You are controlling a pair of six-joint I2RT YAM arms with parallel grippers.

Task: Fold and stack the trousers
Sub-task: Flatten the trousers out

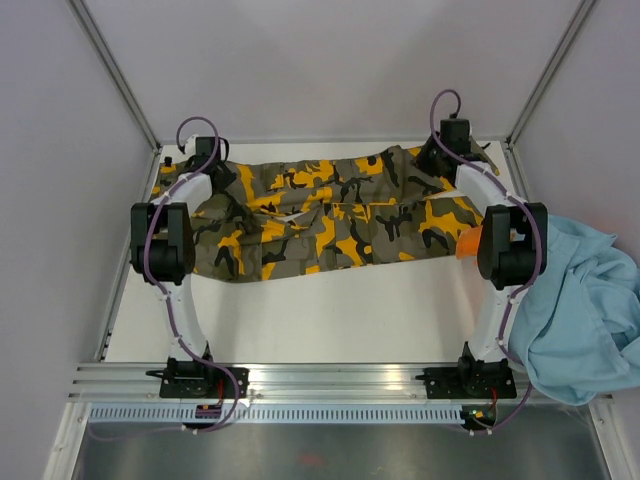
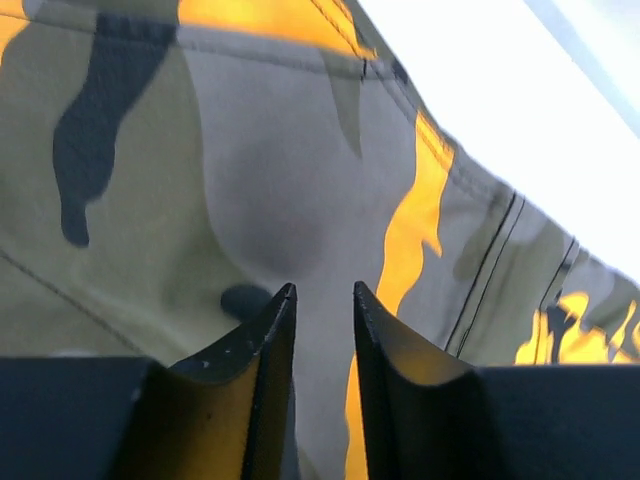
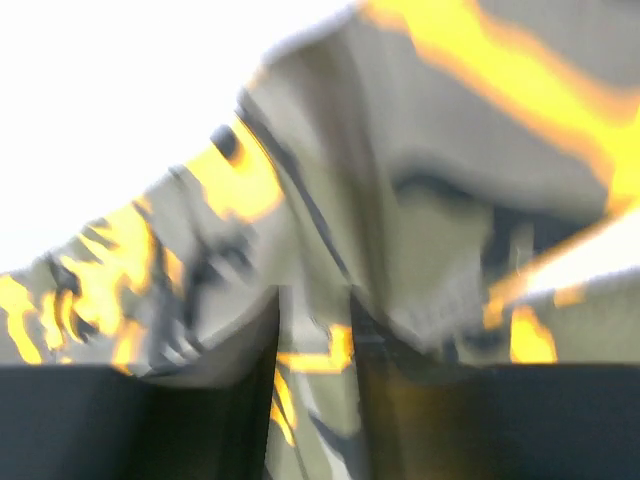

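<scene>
The camouflage trousers (image 1: 320,215) lie spread across the far half of the table, olive-grey with black and yellow-orange blotches. My left gripper (image 1: 205,150) is down at their far left end. In the left wrist view its jaws (image 2: 324,290) stand a little apart over flat cloth (image 2: 250,170), with nothing pinched between them. My right gripper (image 1: 440,150) is at the trousers' far right end. The right wrist view is blurred; there the gripper (image 3: 315,300) has its jaws apart, with bunched cloth (image 3: 430,180) showing in the gap and just beyond.
A plain light-blue garment (image 1: 585,300) hangs over the table's right edge beside the right arm. A bit of orange cloth (image 1: 468,243) shows by that arm's elbow. Grey walls close in the back and sides. Bare white table (image 1: 330,310) lies in front of the trousers.
</scene>
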